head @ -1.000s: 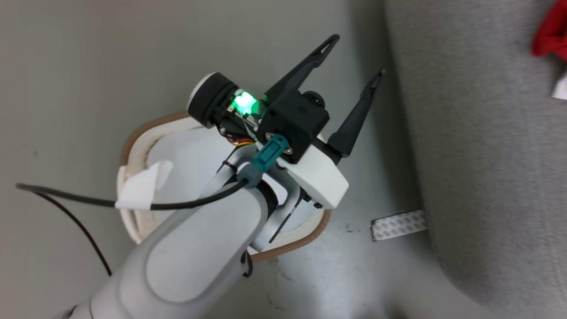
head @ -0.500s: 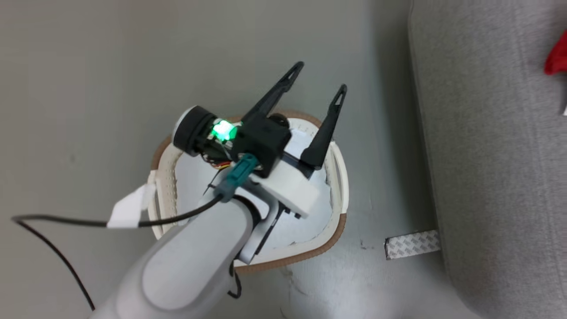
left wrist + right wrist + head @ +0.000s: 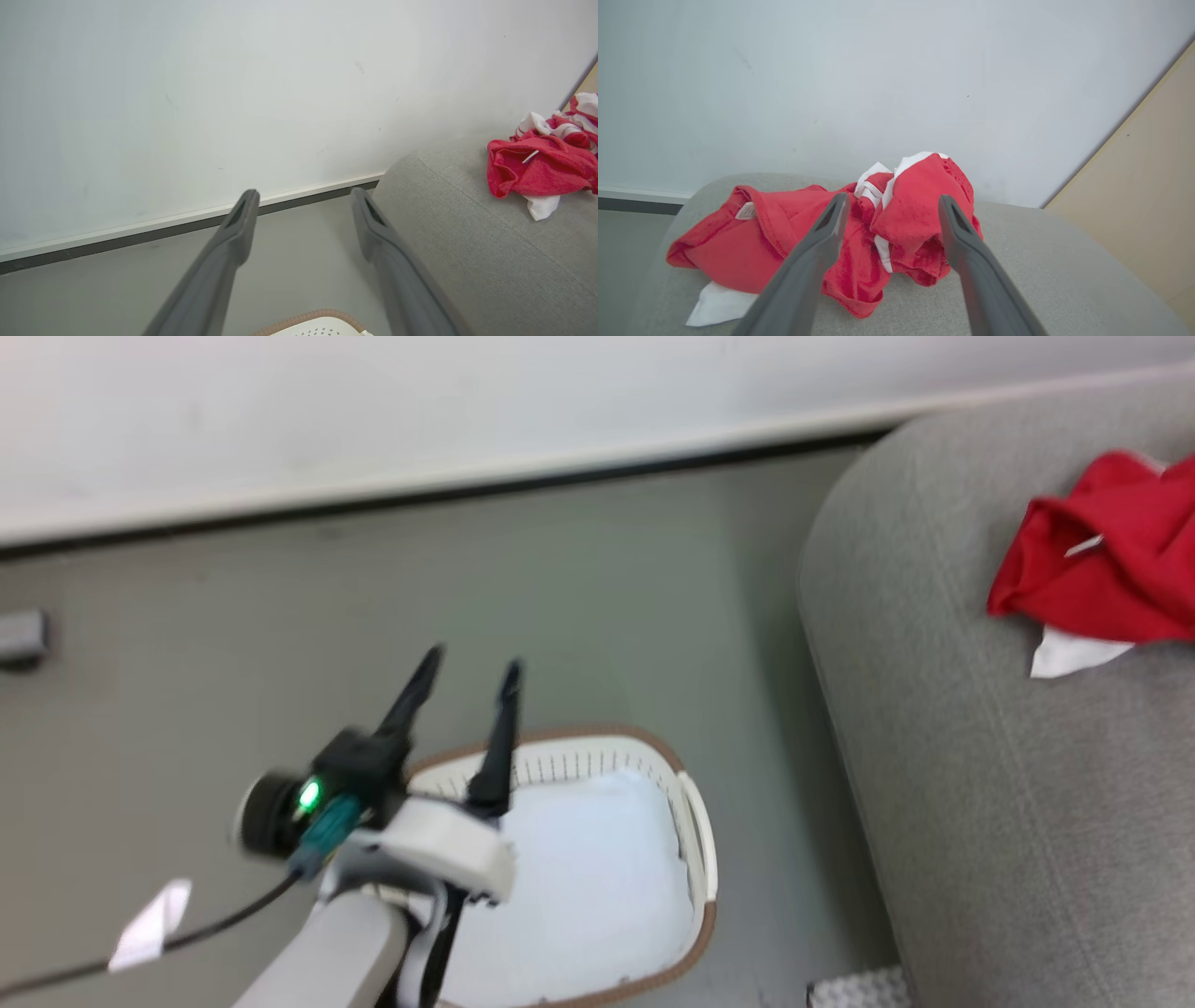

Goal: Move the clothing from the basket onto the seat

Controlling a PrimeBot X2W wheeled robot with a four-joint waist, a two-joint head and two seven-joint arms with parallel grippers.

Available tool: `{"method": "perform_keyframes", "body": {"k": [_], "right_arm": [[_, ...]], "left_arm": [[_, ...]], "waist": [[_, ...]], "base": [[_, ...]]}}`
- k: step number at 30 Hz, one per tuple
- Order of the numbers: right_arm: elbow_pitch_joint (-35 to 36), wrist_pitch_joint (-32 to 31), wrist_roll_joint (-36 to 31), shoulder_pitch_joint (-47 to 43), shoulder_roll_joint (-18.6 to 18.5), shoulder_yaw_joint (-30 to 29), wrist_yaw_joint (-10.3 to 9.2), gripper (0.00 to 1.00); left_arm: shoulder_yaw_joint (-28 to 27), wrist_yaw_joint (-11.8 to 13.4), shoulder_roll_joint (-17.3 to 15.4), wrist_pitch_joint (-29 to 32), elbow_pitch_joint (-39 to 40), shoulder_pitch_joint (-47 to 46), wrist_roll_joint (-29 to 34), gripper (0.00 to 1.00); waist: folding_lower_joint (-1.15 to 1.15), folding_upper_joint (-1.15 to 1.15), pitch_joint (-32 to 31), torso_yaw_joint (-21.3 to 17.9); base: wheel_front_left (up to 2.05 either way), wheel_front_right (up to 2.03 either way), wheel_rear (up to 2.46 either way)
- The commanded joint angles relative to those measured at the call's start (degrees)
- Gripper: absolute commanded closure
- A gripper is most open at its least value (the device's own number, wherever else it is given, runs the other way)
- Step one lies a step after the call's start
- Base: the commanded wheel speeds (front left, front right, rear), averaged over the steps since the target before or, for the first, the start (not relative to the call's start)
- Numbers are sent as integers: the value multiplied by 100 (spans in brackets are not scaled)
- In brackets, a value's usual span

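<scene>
Lying in a crumpled heap on top of the seat, the clothing is soft bright red fabric with white stripe trim. A flat white panel protrudes from under its near edge, and a small white label shows inside one folded hem. The heap rests near the seat's rounded end, clear of the basket.

The seat is upholstered in grey woven fabric of fine, even texture, with broad rounded edges.

The right gripper points at the heap. Its two long dark tapered fingers stand spread wide, one on each side of the fabric as seen in the right wrist view, and they clamp nothing; whether the tips touch the cloth cannot be told.

The basket stands on the floor beside the seat. It is cream-white plastic with slotted, perforated walls and a brown rim. A pale blue-white lining covers its bottom.

The left gripper hangs above the basket's far-left rim, jaws parted and empty. A green light glows on its wrist, and a black cable carrying a white tag trails from it. The head view is motion-blurred.

The floor is smooth grey-green. A dark skirting strip meets a plain white wall, and a beige panel adjoins the wall behind the seat.
</scene>
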State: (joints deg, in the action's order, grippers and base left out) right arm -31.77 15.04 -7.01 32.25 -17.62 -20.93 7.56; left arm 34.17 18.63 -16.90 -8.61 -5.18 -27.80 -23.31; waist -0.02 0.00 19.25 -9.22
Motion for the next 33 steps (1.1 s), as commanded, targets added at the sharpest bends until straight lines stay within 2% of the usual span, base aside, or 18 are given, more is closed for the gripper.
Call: {"method": "perform_keyframes", "body": {"k": [1,8,14,20,26,33], "right_arm": [[242,17,91,-351,132,146,-15,0],[907,17,494,-1383,768,987,-15,0],[1033,17,640,-2023,1113,1554,-15,0],[1048,18,680,-2527,1337,1821,-15,0],[919,18,646,-2758,1452,1970,-15,0],[740,18,785,-2798,1468,1965,-15,0]], "left_arm": [[-119,89,-102,-116,7,365,-169,0],[-545,422,-388,-396,-38,1516,-497,0],[-730,473,-495,-568,-228,2228,-617,0],[-903,207,-401,-658,-442,2598,-686,0],[-1304,-12,-207,-656,-553,2817,-643,0],[-1725,-678,111,-654,-605,2976,-355,0]], "waist": [[2,0,-818,147],[2,0,-1538,329],[2,0,-1947,501],[2,0,-2116,674],[2,0,-2200,746],[2,0,-2271,836]], "base": [[0,0,0],[0,0,0],[0,0,0],[0,0,0],[0,0,0],[0,0,0]]}}
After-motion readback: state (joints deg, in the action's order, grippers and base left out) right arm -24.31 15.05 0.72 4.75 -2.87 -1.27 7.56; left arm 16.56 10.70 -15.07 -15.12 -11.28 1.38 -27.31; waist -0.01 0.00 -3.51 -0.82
